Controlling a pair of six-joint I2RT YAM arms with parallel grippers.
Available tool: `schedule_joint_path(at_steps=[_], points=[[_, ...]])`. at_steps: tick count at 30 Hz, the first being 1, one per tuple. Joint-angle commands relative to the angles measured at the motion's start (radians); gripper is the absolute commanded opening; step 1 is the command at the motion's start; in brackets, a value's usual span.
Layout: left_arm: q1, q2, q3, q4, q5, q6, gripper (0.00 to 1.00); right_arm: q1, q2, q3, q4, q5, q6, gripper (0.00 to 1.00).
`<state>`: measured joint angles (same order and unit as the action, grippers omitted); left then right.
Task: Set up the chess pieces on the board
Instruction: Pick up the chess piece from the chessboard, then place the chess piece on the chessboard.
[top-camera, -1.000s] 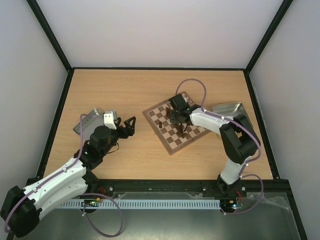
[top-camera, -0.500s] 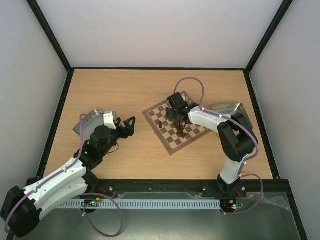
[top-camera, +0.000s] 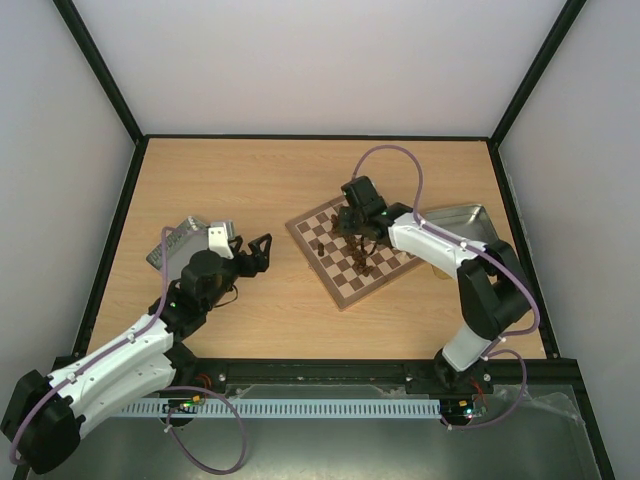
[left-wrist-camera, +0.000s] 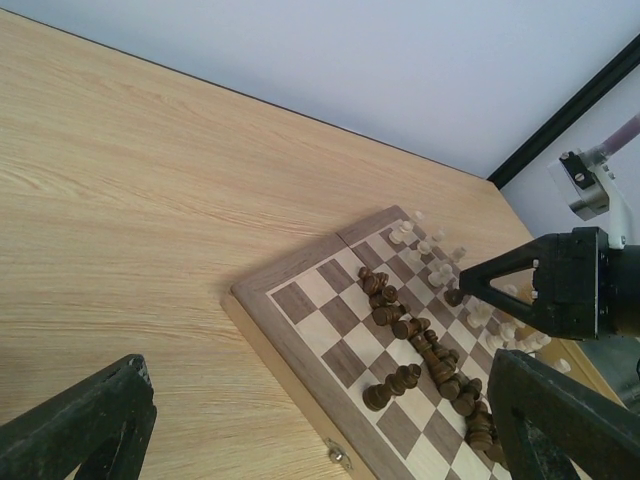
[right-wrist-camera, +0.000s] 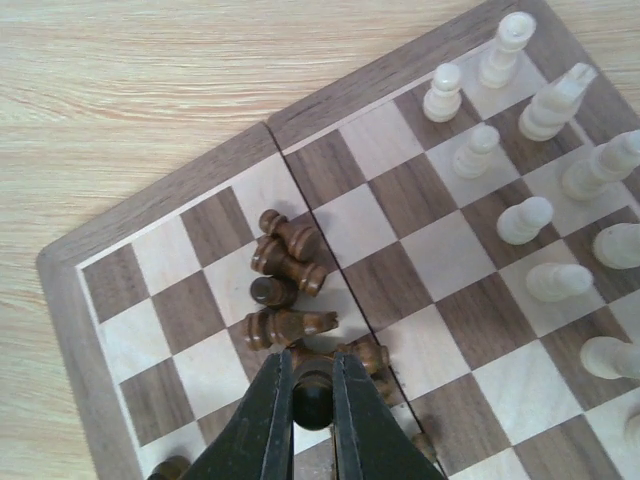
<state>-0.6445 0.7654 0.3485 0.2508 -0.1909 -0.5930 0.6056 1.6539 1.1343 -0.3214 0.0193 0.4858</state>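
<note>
The checkered board (top-camera: 352, 249) lies tilted at the table's middle right. Dark brown pieces (right-wrist-camera: 285, 262) lie toppled in a line across it; they also show in the left wrist view (left-wrist-camera: 420, 352). Cream-white pieces (right-wrist-camera: 524, 220) stand in rows at the board's far side. My right gripper (right-wrist-camera: 312, 378) is shut on a dark brown piece (right-wrist-camera: 313, 398) and holds it just above the dark heap; in the top view it hangs over the board's middle (top-camera: 357, 228). My left gripper (top-camera: 262, 245) is open and empty over bare table left of the board.
A grey metal tin (top-camera: 178, 241) lies at the left beside my left arm. A gold-rimmed tin (top-camera: 462, 218) lies right of the board behind my right arm. The board has a small metal clasp (left-wrist-camera: 337, 456) on its near rim.
My right gripper has shifted slightly toward the board's far side and its arm has swung outward to the right. The left arm has not moved.
</note>
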Motion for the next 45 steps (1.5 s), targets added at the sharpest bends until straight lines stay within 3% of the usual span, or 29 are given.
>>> schedule_joint_path(at_steps=[1,17,37,45], points=[[0.009,0.001,0.031,0.015,-0.006,-0.019,0.92,0.007,-0.007,0.014,0.019,-0.069,-0.006,0.07],[0.025,-0.025,0.027,-0.027,-0.027,-0.031,0.92,0.085,0.291,0.299,-0.021,-0.088,-0.057,0.09],[0.038,-0.020,0.023,-0.029,-0.014,-0.030,0.92,0.094,0.444,0.402,-0.056,-0.042,-0.104,0.12],[0.040,-0.017,0.027,-0.024,-0.007,-0.028,0.92,0.093,0.400,0.412,-0.065,-0.046,-0.092,0.30]])
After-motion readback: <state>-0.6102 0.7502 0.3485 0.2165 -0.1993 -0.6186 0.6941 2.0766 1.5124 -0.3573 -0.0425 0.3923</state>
